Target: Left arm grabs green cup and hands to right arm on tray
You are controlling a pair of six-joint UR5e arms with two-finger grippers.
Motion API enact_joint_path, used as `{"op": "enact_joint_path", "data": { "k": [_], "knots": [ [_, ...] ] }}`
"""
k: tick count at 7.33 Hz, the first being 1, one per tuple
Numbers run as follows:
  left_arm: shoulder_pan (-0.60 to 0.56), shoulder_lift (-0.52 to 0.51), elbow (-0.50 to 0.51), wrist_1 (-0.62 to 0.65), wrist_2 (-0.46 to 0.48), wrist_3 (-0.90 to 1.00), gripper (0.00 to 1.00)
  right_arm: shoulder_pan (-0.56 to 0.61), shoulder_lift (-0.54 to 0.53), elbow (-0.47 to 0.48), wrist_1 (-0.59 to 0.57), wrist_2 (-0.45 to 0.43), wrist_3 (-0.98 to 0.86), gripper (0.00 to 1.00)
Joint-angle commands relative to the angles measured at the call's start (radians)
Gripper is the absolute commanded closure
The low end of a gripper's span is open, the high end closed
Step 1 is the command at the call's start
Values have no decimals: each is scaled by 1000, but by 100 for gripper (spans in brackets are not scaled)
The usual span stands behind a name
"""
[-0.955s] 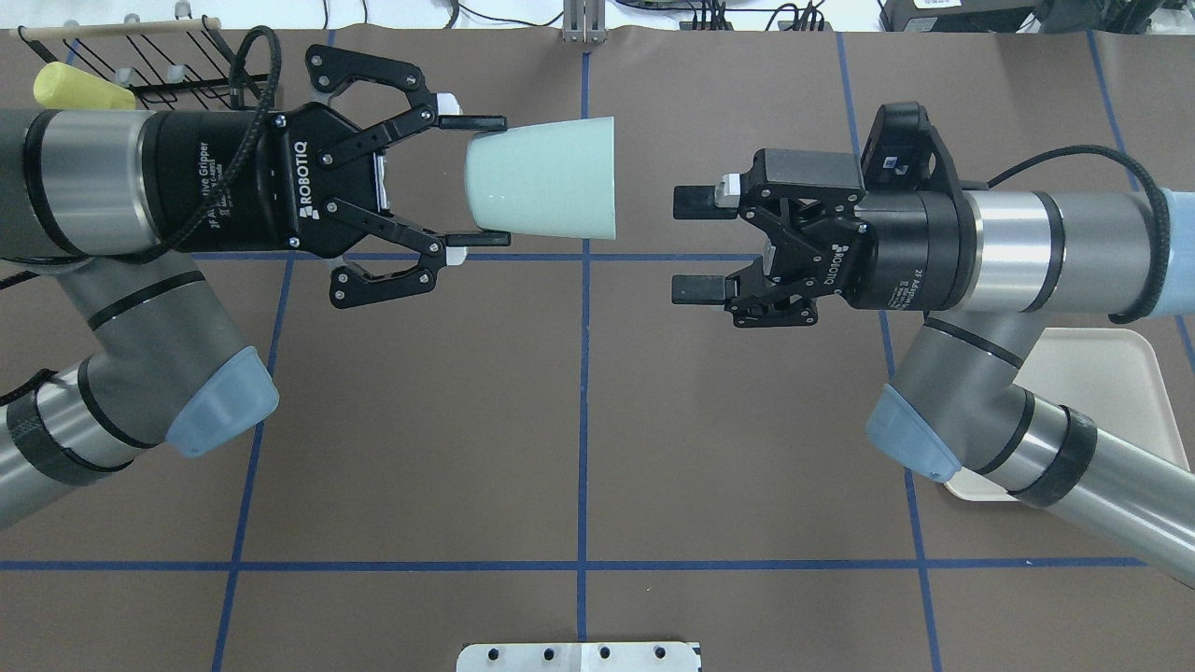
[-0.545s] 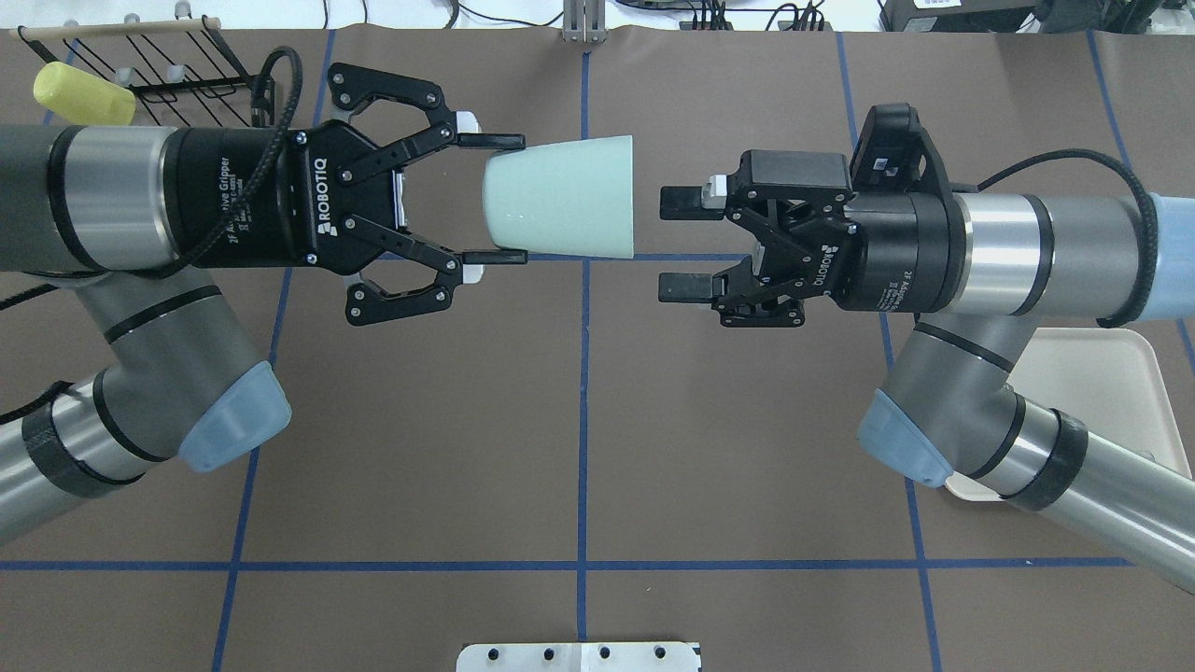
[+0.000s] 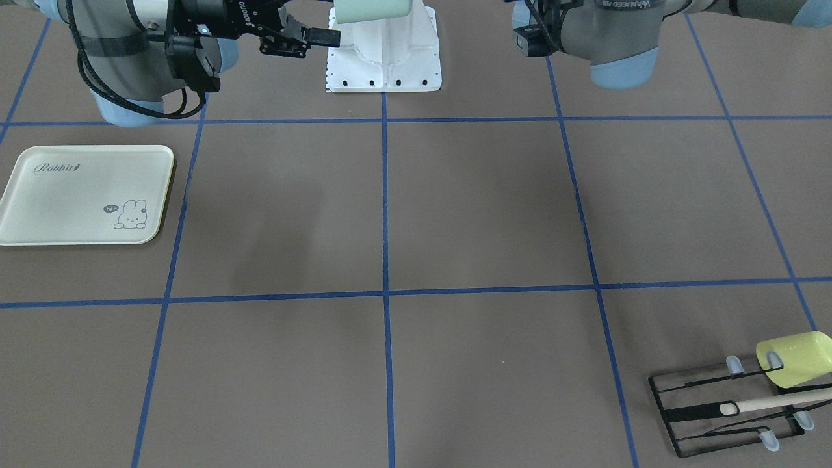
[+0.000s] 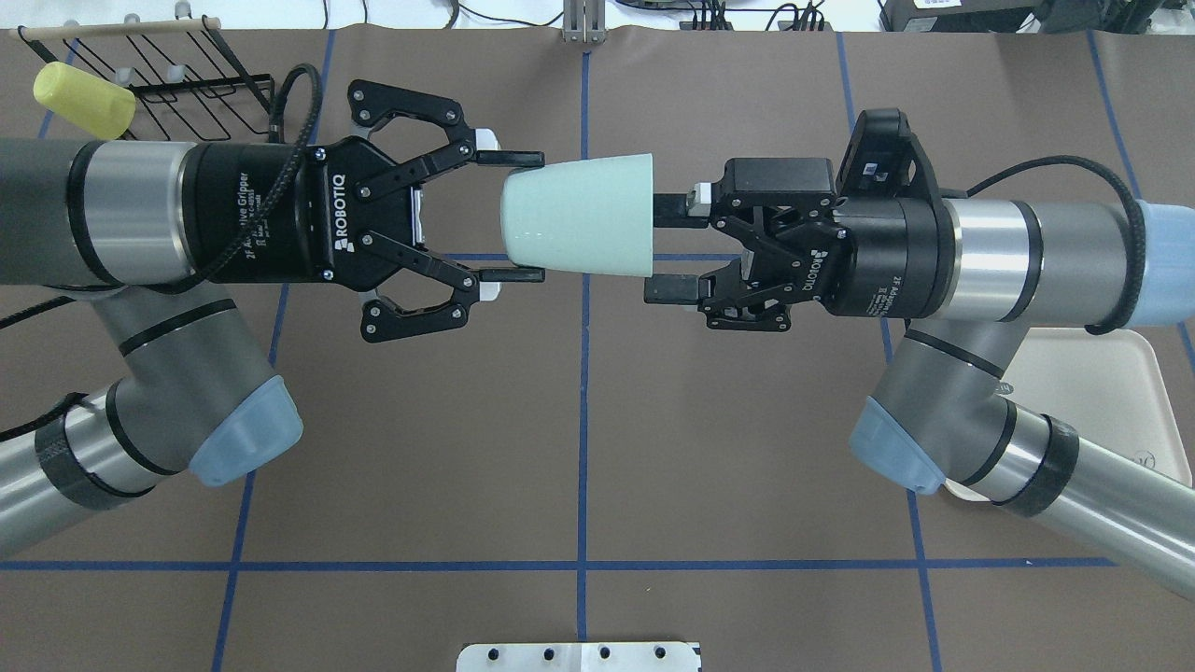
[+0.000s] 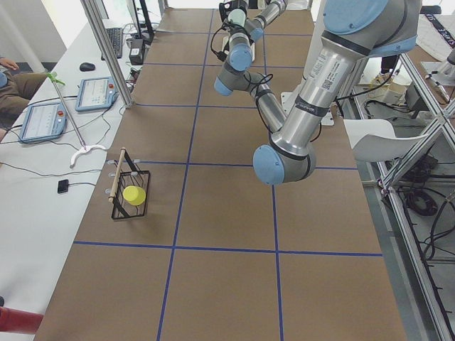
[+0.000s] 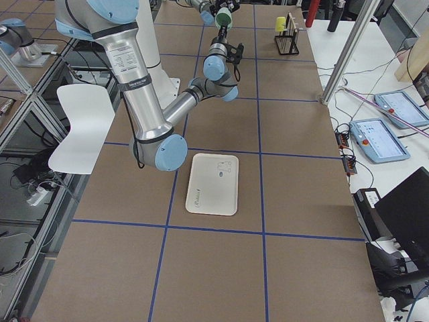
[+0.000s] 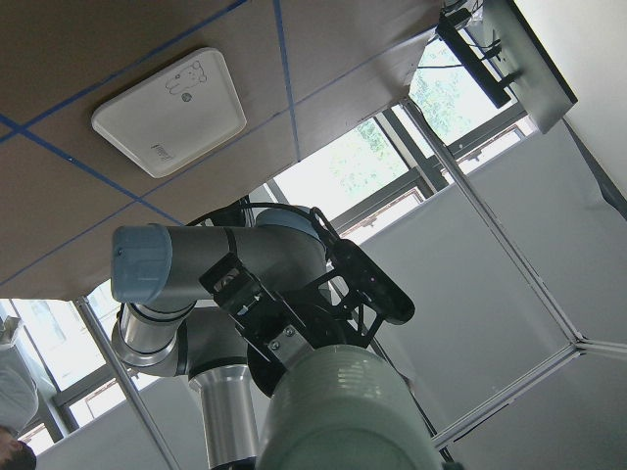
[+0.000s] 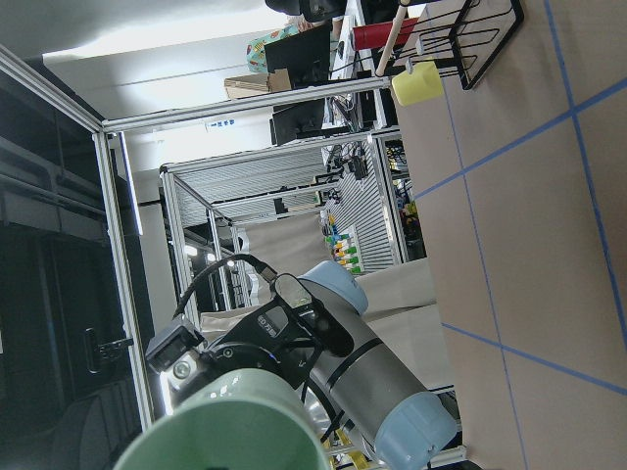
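**Green cup** (image 4: 579, 215) – held in the air on its side, above the middle of the surface (image 4: 579, 420), toward the far edge. Narrow base points left, open mouth points right. It touches nothing below.

**Left gripper** (image 4: 525, 217) – clamped on the base end, one finger on each side of the wall. The hold looks firm and square.

**Right gripper** (image 4: 665, 248) – jaws apart, tips right at the cup's rim. From overhead one finger lines up within the mouth and the other sits just outside the wall, so it looks set to pinch the rim wall. I cannot tell whether either pad touches the cup.

**Tray** (image 4: 1102, 373) – flat on the surface to the right, near side, partly hidden under the right arm. It is well apart from the cup, with nothing on the part I can see.

**Far left corner** – a yellow-green cup (image 4: 84, 98) hangs on a black wire rack (image 4: 187, 65). It plays no part in this step.

**Step in hand** – the mid-air handover, roughly halfway through the task. To do it well:
- The right gripper should reach a little deeper over the rim before it closes.
- It should close fully while the left gripper holds steady.
- Only then should the left gripper let go, backing straight out to the left.

The risk is a shallow pinch on smooth tapered plastic, which could let the cup tip or slide out.
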Motion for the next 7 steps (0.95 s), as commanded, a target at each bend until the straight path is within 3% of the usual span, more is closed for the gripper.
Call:
{"op": "enact_joint_path", "data": {
  "k": [1, 2, 3, 4, 5, 6, 7],
  "knots": [
    [33, -12, 4, 4, 38, 3, 100, -6, 11, 4, 2, -13, 0, 26],
    [48, -27, 13, 4, 50, 6, 100, -9, 11, 7, 2, -14, 0, 34],
    [51, -31, 18, 3, 49, 11, 100, -13, 11, 9, 3, -14, 0, 49],
    [51, -28, 17, 1, 47, 12, 100, -13, 11, 9, 3, -14, 0, 71],
    [51, -25, 17, -5, 46, 12, 83, -13, 9, 9, 5, -14, 0, 100],
    [51, -21, 11, -2, 43, 11, 5, -12, 9, 11, 11, -16, -2, 100],
    [51, -18, 9, -2, 41, 11, 0, -13, 9, 9, 17, -19, 0, 100]
  ]
}}
